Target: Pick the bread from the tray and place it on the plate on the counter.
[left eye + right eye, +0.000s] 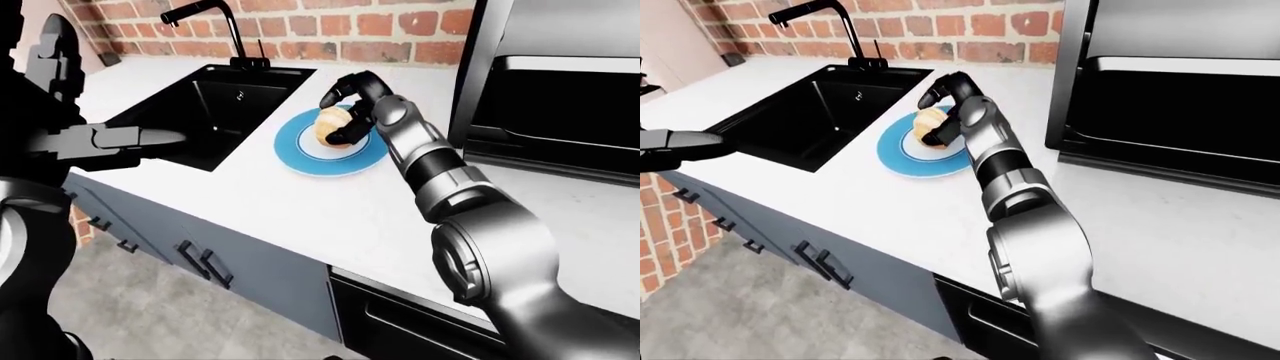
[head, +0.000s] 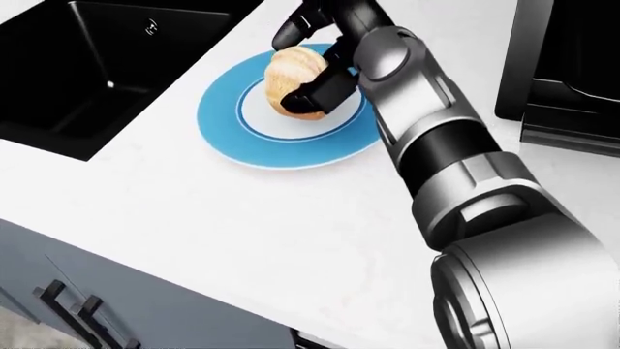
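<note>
The left hand (image 1: 150,138) hangs near the bench (image 2: 242,218) edge at the left — whether its fingers are apart or together I cannot tell. Farther, the right hand (image 2: 315,62) is clamped on the bread (image 2: 294,76), which sits on the plate (image 2: 223,123) — right of the sink (image 1: 200,105).

Tan bread (image 2: 294,78) on a blue-and-white ringed plate (image 2: 232,138), white counter (image 2: 242,225), black sink (image 2: 87,73), red brick wall (image 1: 350,30).

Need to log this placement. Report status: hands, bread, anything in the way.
Right hand shut on bread, over the plate. Left hand open, held near the bench edge. Nothing in the way.
</note>
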Available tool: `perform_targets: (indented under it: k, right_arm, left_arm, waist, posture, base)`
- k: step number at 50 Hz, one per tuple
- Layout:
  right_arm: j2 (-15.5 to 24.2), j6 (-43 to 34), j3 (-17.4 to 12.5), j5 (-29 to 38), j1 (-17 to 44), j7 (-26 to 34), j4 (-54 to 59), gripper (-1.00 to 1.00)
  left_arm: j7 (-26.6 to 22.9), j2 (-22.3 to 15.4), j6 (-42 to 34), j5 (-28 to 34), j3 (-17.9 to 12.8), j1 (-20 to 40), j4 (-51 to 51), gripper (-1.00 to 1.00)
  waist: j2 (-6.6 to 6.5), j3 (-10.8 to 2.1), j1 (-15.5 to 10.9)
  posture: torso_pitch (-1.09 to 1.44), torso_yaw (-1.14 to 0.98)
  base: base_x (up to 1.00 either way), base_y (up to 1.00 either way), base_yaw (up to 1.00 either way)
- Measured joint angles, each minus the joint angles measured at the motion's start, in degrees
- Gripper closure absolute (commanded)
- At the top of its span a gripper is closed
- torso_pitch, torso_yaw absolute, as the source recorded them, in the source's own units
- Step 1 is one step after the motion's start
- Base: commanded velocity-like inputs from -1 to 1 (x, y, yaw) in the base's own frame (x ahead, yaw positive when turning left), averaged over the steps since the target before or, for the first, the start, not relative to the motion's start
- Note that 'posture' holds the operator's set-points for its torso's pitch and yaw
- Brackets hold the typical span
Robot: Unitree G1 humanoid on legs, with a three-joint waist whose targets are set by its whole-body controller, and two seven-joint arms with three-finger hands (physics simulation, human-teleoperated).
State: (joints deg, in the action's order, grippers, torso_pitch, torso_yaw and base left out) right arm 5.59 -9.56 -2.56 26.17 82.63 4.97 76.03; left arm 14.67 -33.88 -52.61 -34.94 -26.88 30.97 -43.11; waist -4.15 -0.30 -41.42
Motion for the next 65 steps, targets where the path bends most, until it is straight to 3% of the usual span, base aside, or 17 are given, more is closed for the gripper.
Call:
perform_targets:
  k: [17, 20, 22, 24, 31, 37, 38, 65]
  right_arm:
    - [-0.18, 0.29, 0.00, -0.04, -0.29, -0.06, -0.07, 0.29]
    - [-0.21, 0.29, 0.00, -0.07, -0.33, 0.04, -0.09, 0.07]
    - [-0.28, 0.33, 0.01, -0.10, -0.46, 0.12, -0.13, 0.07]
    - [-0.35, 0.33, -0.02, -0.17, -0.57, 0.17, -0.11, -0.14]
    - [-0.33, 0.43, -0.04, -0.37, -0.60, 0.18, -0.33, -0.57]
    - [-0.41, 0.53, -0.01, -0.48, -0.72, 0.29, -0.33, -0.85]
    - [-0.42, 0.53, 0.00, -0.48, -0.74, 0.33, -0.31, -1.00]
    - [0.48, -2.62, 0.38, -2.83, 4.47, 1.40, -5.55, -1.00]
  left_arm:
    - [0.13, -0.05, 0.13, 0.06, -0.17, -0.19, -0.19, -1.00]
    - [0.13, 0.01, 0.23, 0.11, -0.20, -0.36, -0.24, -1.00]
    - [0.12, 0.04, 0.25, 0.12, -0.25, -0.46, -0.28, -1.00]
    - [0.08, 0.05, 0.25, 0.10, -0.37, -0.60, -0.37, -1.00]
    - [-0.01, -0.08, 0.13, -0.23, -0.94, -0.94, -0.60, -1.00]
    - [0.04, -0.35, 0.33, -0.42, -1.07, -1.06, -0.56, -1.00]
    - [0.06, -0.34, 0.31, -0.46, -1.04, -1.03, -0.54, -1.00]
    - [1.07, -1.21, 0.11, -1.14, -0.18, 0.57, 0.08, -1.00]
  waist:
    - [0.03, -0.06, -0.02]
    - [0.04, -0.09, -0.03]
    - [0.05, -0.11, -0.02]
    - [0.04, -0.10, -0.02]
    - [0.04, -0.13, -0.04]
    - [-0.01, -0.20, -0.05]
    - [-0.01, -0.19, -0.05]
    - [-0.06, 0.13, 0.02]
  posture:
    - [0.00, 0.72]
    - [0.00, 0.72]
    - [0.00, 0.72]
    - [0.00, 0.72]
    - [0.00, 0.72]
    - [0.00, 0.72]
    - [0.00, 0.72]
    - [0.00, 0.72]
  base:
    - [0.00, 0.00, 0.00]
    - [0.00, 0.00, 0.00]
    - [0.00, 0.00, 0.00]
    - [0.00, 0.00, 0.00]
    - [0.00, 0.00, 0.00]
    - [0.00, 0.00, 0.00]
    - [0.00, 0.00, 0.00]
    - [0.00, 0.00, 0.00]
